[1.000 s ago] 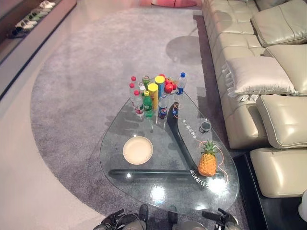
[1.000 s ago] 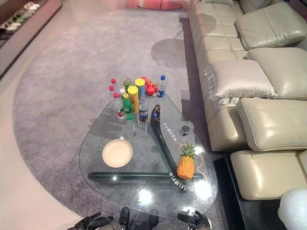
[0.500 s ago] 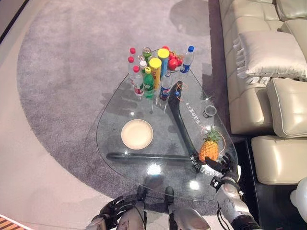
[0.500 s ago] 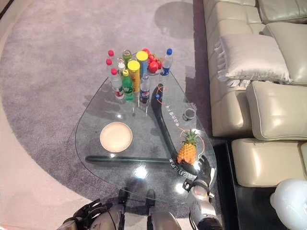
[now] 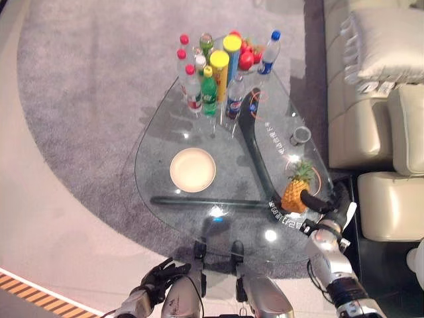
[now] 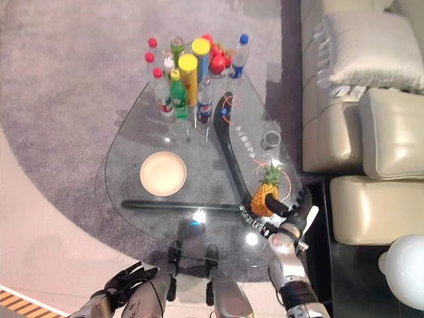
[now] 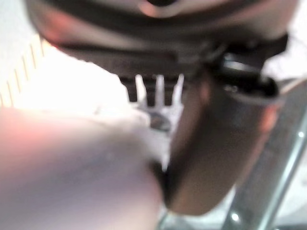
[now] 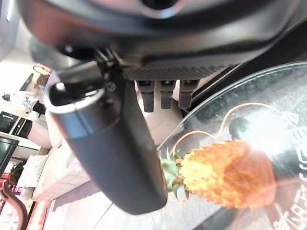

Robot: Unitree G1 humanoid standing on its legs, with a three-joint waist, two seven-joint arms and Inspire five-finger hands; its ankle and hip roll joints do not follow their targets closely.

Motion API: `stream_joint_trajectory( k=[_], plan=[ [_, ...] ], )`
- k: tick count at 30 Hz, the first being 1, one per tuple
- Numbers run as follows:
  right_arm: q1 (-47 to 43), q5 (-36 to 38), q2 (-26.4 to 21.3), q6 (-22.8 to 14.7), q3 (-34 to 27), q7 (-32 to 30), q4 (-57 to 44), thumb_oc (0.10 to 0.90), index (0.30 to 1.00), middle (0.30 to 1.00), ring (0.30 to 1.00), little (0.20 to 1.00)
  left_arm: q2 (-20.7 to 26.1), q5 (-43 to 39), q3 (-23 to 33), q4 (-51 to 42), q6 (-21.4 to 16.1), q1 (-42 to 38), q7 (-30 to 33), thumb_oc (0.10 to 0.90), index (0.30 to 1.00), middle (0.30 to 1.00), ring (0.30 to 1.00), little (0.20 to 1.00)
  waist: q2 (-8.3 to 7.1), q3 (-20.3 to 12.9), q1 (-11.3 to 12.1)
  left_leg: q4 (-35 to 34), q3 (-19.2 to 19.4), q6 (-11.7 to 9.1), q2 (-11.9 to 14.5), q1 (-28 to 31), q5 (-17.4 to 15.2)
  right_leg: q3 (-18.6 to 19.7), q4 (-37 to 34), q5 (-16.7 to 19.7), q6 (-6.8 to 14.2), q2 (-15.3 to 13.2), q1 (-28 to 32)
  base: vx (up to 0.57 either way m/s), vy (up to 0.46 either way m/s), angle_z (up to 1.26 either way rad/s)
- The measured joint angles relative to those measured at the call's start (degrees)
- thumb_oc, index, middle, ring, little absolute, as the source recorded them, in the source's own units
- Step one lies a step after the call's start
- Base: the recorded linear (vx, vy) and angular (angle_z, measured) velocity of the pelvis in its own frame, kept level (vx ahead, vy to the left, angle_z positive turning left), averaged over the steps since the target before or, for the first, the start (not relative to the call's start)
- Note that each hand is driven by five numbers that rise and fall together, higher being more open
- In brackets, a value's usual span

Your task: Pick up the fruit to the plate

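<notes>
pineapple [image 5: 295, 193] stands upright near the glass worktop [image 5: 159, 142] edge, well apart from the plate [image 5: 193, 169]. our right hand [image 5: 322, 207] reaches it, fingers straight and unclosed. we judge it heavy, stiff, prickly; best gripped round the body.

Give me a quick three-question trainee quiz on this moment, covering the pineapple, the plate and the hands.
1. True or false: the pineapple already lies on the plate.
2. Which hand is at the pineapple? A) left hand B) right hand C) both
3. Fill in: the plate holds ____.

Key:
1. False. The pineapple stands upright on the glass table, near its right edge, well apart from the plate.
2. B. The right hand is at the pineapple, thumb reaching to its near side, fingers straight and not closed round it. The left hand hangs low, off the table.
3. Nothing.
</notes>
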Motion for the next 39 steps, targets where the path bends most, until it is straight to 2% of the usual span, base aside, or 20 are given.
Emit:
stream_joint_trajectory(
  k=[6, 14, 18, 28, 39],
  plan=[
    [-5.6, 0.0, -0.1, 2.5, 1.0, -1.9, 0.0, 0.800, 0.900, 0.900, 0.900, 0.900, 0.0, -2.3, -2.3, -1.4, 0.0, -1.8, 0.0, 0.800, 0.900, 0.900, 0.900, 0.900, 1.71, 1.4, 0.2, 2.8, 0.0, 0.0, -0.1, -4.9, 0.2, 0.1, 7.5, -1.9, 0.0, -0.3, -7.2, -0.06, 0.031, -0.01],
    [-9.3, -0.1, 0.0, 4.9, 3.1, -6.3, 0.6, 0.800, 0.900, 0.900, 0.900, 0.900, 0.0, -4.5, -3.2, -1.9, -0.5, -2.7, -0.8, 0.800, 0.900, 0.900, 0.900, 0.900, 2.11, 1.7, 0.3, 4.6, 0.1, 0.0, -1.0, -9.6, 0.9, 0.4, 16.8, -5.1, -0.4, -1.4, -15.4, -0.01, 0.027, 0.02],
    [-10.8, -0.1, -0.1, 6.3, 3.7, -7.8, 2.1, 0.800, 0.900, 0.900, 0.900, 0.900, 0.0, -5.1, -4.1, -2.2, -1.4, -2.8, -0.9, 0.800, 0.900, 0.900, 0.900, 0.900, 2.27, 1.8, 0.4, 5.3, 0.1, 0.1, -1.2, -10.7, 1.0, 0.7, 19.4, -6.0, -0.7, -1.6, -17.4, 0.01, 0.027, 0.00],
    [-12.9, 0.0, 0.2, 7.1, 3.8, -12.3, 6.6, 0.800, 0.900, 0.900, 0.900, 0.900, -0.1, -6.7, -4.4, -3.4, -1.5, -3.4, -0.9, 0.800, 0.900, 0.900, 0.900, 0.900, 2.92, 1.9, 0.5, 7.2, 0.0, 0.1, -1.4, -14.7, 1.0, 0.8, 22.3, -6.3, -1.1, -1.5, -22.0, 0.00, 0.000, 0.00],
    [-18.4, 2.7, 0.3, 5.8, 4.9, -10.0, 9.7, 0.800, 0.900, 0.900, 0.900, 0.900, -0.2, -7.3, -4.7, -4.1, -1.4, -3.8, -0.7, 0.800, 0.900, 0.900, 0.900, 0.900, 3.02, 1.9, 0.9, 7.8, 0.0, -0.1, -1.4, -16.3, 1.1, 1.2, 23.3, -6.3, -1.2, -1.5, -24.0, 0.00, 0.000, 0.00]
  ],
)
